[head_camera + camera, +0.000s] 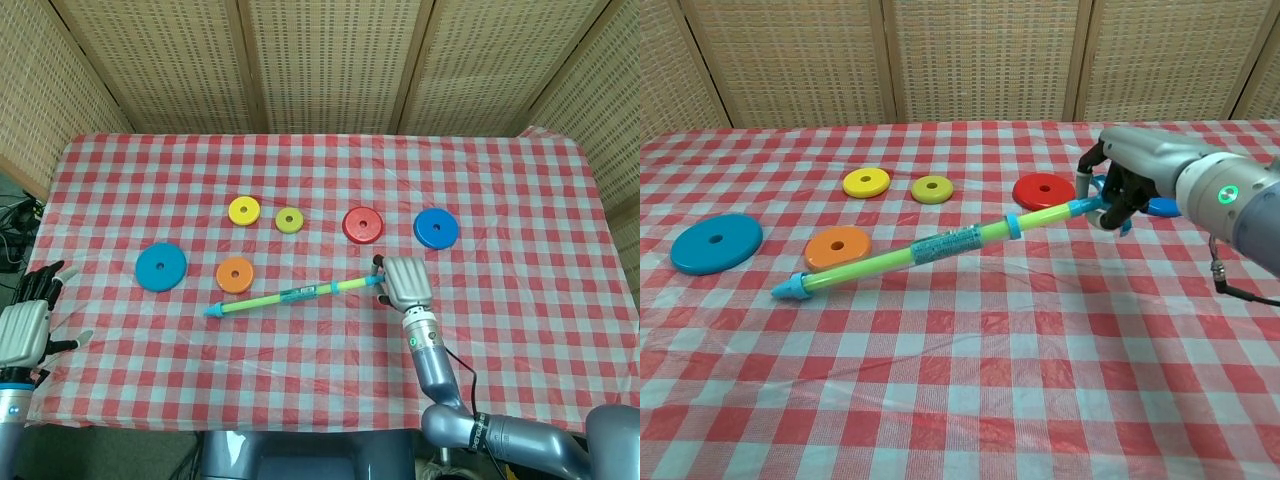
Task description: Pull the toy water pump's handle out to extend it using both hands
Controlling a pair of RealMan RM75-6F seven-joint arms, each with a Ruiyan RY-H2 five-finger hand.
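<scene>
Toy water pump (940, 247), unreadable blue label, in right hand (1120, 180).

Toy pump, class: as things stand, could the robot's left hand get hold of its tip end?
Probably yes. The left hand is open at the table's edge, and bare cloth lies between it and the pump tip. The right hand holds the handle end raised. The blue disc sits off that path.
</scene>
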